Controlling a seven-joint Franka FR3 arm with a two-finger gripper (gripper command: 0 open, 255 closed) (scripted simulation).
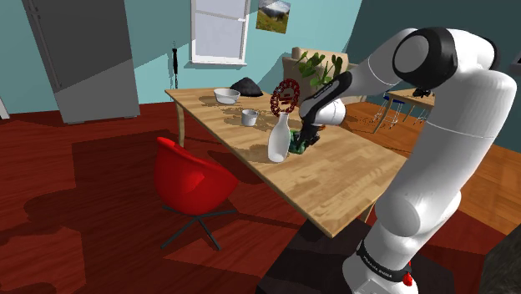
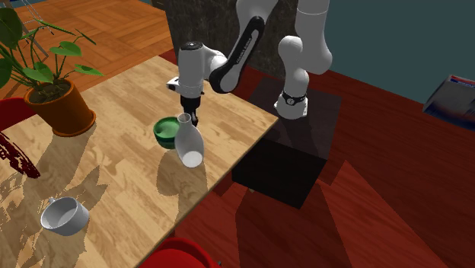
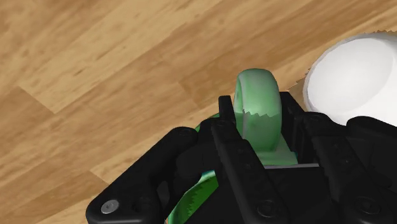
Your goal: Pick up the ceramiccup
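The gripper (image 3: 257, 121) pinches the cup (image 3: 256, 89): its two black fingers (image 3: 224, 121) press against either side of a rounded, glossy green part that stands up between them. The hand points straight down at the table (image 2: 129, 175). Above it the white forearm slants up to a high elbow, and the upper arm drops to the dark stand at the shoulder view's lower right.

The cup sits on the table near its edge on the stand's side, low and round, with a darker green inside in the second exterior view. Just beside it, on the shoulder view's left, stands a smooth white vase (image 2: 189, 143) with a round belly and a narrow neck. The table is pale wood in long planks with clear grain. Farther along it are a white mug (image 2: 65, 215) and a leafy plant in a reddish-brown pot (image 2: 62, 110)
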